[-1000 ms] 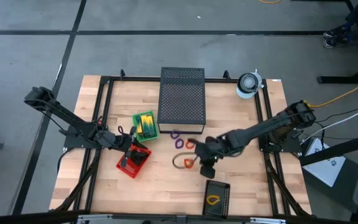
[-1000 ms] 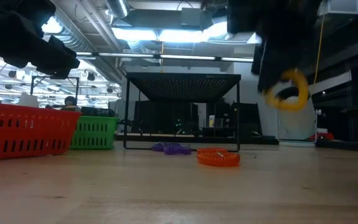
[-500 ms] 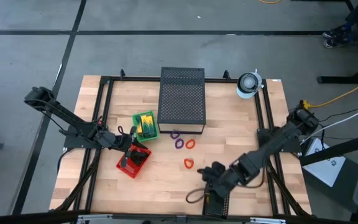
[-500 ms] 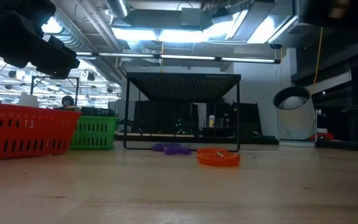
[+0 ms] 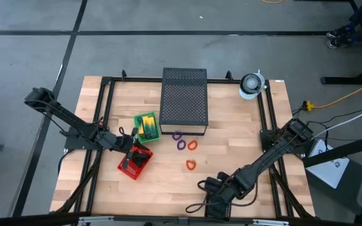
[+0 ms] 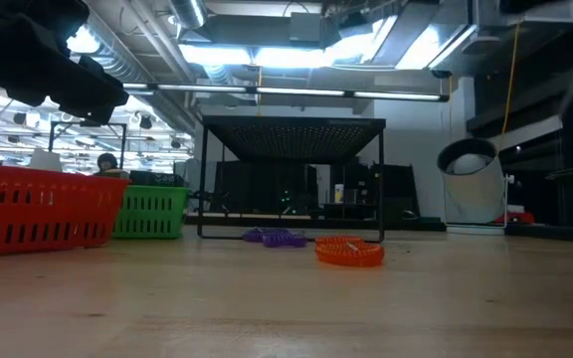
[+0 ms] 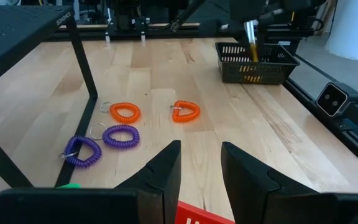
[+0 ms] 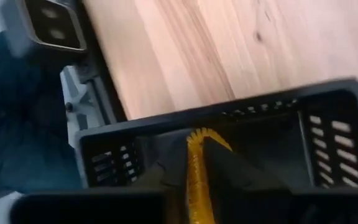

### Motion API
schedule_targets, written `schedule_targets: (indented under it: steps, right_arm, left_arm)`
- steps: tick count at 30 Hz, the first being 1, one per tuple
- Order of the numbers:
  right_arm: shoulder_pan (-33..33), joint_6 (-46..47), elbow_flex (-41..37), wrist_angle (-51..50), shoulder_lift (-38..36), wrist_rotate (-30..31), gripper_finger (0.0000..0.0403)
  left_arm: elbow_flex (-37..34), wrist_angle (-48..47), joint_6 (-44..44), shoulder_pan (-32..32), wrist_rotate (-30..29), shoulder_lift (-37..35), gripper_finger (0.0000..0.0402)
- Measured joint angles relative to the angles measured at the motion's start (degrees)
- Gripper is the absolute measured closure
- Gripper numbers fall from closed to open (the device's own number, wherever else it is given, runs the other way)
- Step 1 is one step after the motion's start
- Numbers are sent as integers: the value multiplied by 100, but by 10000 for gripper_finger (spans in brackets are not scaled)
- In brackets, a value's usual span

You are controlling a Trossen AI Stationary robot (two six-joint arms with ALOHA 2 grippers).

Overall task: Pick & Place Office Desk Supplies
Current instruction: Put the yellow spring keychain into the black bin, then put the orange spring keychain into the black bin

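1. My right gripper (image 8: 194, 177) hangs over the black basket (image 8: 328, 134) at the table's near edge; a yellow coil (image 8: 196, 168) stands between its fingers, which sit close on either side. I cannot tell whether they grip it.
2. In the left wrist view the same coil (image 7: 252, 46) hangs upright from that gripper into the basket (image 7: 257, 62).
3. My left gripper (image 7: 201, 168) hovers above the red basket (image 5: 134, 162) on the left side of the table, its fingers apart and holding nothing.
4. Mid-table lie 4 coils: an orange one (image 5: 191, 165) nearest, another orange (image 5: 192, 145) beyond it, then 2 purple ones (image 5: 181, 144) (image 5: 177, 135) just beside the black mesh stand (image 5: 184, 100).
5. The green basket (image 5: 146, 125) with yellow boxes sits just past the red one.
6. A white roll (image 5: 251, 85) stands at the far right corner.
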Motion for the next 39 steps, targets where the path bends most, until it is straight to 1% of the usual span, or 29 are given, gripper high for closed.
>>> schedule_targets:
  steps: [3,7,9,12,16,19,21,25,28,31,35,39]
  right_arm:
    - [-7,209,0,5,69,-160,291]
    - [-5,186,0,24,33,-326,204]
    - [-5,159,0,60,-64,-362,173]
    - [-5,69,0,87,-279,-210,148]
    - [-52,-403,0,363,-641,417,147]
    - [-202,-879,0,719,-839,956,160]
    - [-374,-1145,2,933,-864,1149,170]
    - [-802,-1625,7,1046,-799,1127,187]
    - [-1082,-2098,0,938,-685,998,192]
    - [-1345,-2338,4,980,-547,766,193]
    - [-1632,-2395,4,801,-249,675,193]
    - [-1870,-2258,3,284,11,682,193]
  left_arm:
    - [-1,1,-39,0,0,-1,292]
    - [-2,1,-41,1,2,-1,292]
    - [-2,2,-41,0,2,0,292]
    - [-2,3,-37,0,0,0,292]
    - [-1,2,-36,0,2,0,292]
    - [-2,1,-35,0,0,0,292]
    - [-1,1,-31,1,0,0,292]
    - [-2,2,-27,1,-2,0,292]
    - [-2,2,-35,0,-2,0,292]
    - [-2,2,-35,0,-4,0,292]
    - [-2,1,-23,0,-4,-1,292]
    - [-2,0,-22,0,-7,0,292]
